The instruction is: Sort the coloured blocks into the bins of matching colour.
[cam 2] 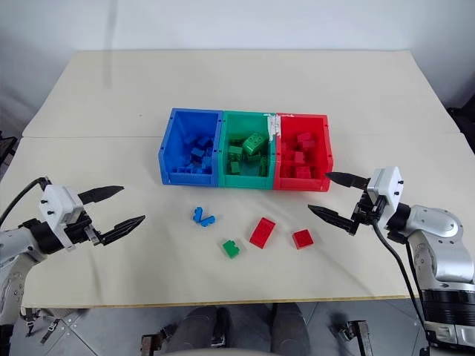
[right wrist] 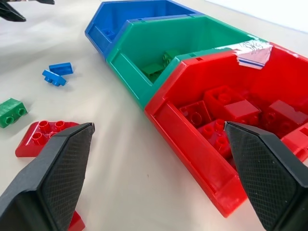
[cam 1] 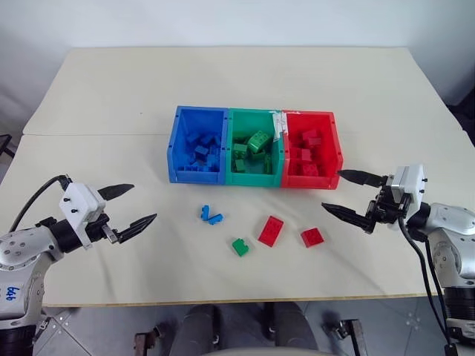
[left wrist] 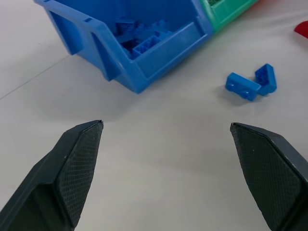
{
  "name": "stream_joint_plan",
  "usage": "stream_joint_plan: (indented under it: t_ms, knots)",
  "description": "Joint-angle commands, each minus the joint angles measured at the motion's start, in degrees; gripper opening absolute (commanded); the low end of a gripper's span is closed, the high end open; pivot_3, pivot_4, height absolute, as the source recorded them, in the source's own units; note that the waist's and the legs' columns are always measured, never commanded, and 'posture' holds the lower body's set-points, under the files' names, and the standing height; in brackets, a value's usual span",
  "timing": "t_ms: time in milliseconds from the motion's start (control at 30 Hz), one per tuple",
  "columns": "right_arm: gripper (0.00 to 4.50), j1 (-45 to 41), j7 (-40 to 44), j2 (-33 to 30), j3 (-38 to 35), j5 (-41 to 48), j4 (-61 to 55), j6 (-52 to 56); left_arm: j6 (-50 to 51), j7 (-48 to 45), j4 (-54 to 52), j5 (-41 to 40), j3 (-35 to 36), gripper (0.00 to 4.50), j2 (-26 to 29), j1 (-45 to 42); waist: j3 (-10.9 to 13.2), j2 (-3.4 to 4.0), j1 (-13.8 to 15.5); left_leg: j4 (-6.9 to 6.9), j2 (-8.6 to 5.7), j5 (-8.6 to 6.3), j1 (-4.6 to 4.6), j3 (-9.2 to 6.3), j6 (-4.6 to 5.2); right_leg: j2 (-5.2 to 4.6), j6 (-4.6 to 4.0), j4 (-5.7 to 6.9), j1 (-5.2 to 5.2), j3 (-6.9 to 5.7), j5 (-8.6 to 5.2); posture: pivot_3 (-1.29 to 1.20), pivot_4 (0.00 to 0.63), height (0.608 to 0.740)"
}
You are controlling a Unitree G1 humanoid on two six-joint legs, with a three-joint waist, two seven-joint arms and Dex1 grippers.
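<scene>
From the head camera, the sorting looks partly done, with no brick in hand. The bins [cam 1: 254, 152] sit mid-table, blue, green and red in a row, each already holding bricks of its own colour. Five bricks lie loose on the table in front of the bins: two blue bricks [cam 1: 211, 215] touching each other, a green brick [cam 1: 240, 247], a large red brick [cam 1: 271, 231] and a small red brick [cam 1: 312, 236]. The left gripper [cam 1: 130, 207] hovers well left of the bins, jaws spread wide and empty. The right gripper [cam 1: 348, 194] hangs just right of the red bin, equally wide and empty.

In the left wrist view, the blue bricks [left wrist: 251, 83] lie ahead of the fingers, near the blue bin [left wrist: 126, 44]. The next move likely calls for reaching forward and down, and closing on one brick without dragging its neighbour.

In the right wrist view, the large red brick [right wrist: 42, 134] lies off to the left, partly behind the left finger, in front of the red bin [right wrist: 226, 139].

The table [cam 1: 111, 96] is pale beige, with a seam running across it behind the bins, and a plain white wall beyond.
</scene>
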Motion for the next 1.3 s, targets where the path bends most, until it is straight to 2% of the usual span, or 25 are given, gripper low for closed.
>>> stream_joint_plan:
  t_ms: [33,167,333,600,833,1000,1167,1300]
  knots:
    - [4.50,0.0,0.3,0.5,-0.7,1.3,-2.7,0.2,-1.3,0.6,-0.4,1.0,0.7,4.49,0.7,-0.9,0.0,0.00,0.0,0.00,0.00,0.00,0.00,0.00,0.00,0.00,0.00,0.00,0.00,0.00,0.00,0.00,0.150,0.740]
    - [4.50,0.3,0.1,0.5,-0.8,1.1,-3.3,0.9,0.1,-0.3,-2.2,-0.6,-0.1,4.49,0.0,-0.6,0.0,0.00,0.0,0.00,-0.01,0.00,0.00,0.00,0.00,0.00,0.00,0.00,0.00,0.00,0.00,0.00,0.150,0.740]
    - [4.50,2.6,-1.5,-0.5,-4.2,0.7,-3.2,0.0,-0.2,-2.6,-6.0,0.3,-4.6,4.49,0.3,-0.3,0.0,0.00,0.5,0.00,-0.01,0.00,0.00,0.00,0.00,0.00,0.00,-0.01,0.00,0.00,0.00,0.00,0.150,0.740]
    - [4.50,14.2,1.5,-4.7,-15.5,-0.7,1.3,-6.4,-3.2,-7.4,-10.2,1.0,-16.1,4.49,-1.9,-3.5,0.0,-0.01,2.1,0.02,-0.07,0.00,0.01,0.07,0.05,0.00,0.01,-0.02,0.04,0.03,0.00,0.00,0.150,0.740]
    - [4.50,21.1,7.0,-9.2,-19.4,-3.9,11.1,-12.9,-3.6,-8.8,-11.5,1.2,-22.8,4.49,-5.1,-7.4,0.0,0.03,2.1,0.03,-0.09,0.03,0.14,0.20,0.09,0.02,0.01,0.08,0.09,0.11,0.00,0.00,0.150,0.740]
    - [4.50,19.2,9.6,-9.6,-16.7,-2.3,8.3,-11.2,-4.5,-8.8,-11.2,1.8,-23.9,4.49,-5.9,-7.3,0.0,0.03,1.1,0.07,-0.05,0.05,0.19,0.22,0.09,0.04,0.01,0.10,0.10,0.14,0.00,0.00,0.150,0.740]
    - [4.50,12.5,15.9,-10.2,-5.6,-1.9,2.5,-5.4,-5.8,-9.7,-9.3,1.0,-21.3,4.49,-4.4,-4.4,0.0,0.03,1.0,0.11,-0.01,0.11,0.28,0.19,0.05,0.03,-0.03,0.09,0.10,0.19,0.03,0.00,0.150,0.740]
    - [4.50,5.4,20.7,-10.9,3.7,-5.1,3.2,-3.1,-5.6,-11.0,-8.5,-0.3,-18.2,4.49,-2.3,-1.1,0.0,0.04,1.2,0.12,0.00,0.13,0.22,0.10,0.03,0.01,-0.06,0.08,0.07,0.13,0.03,0.00,0.150,0.740]
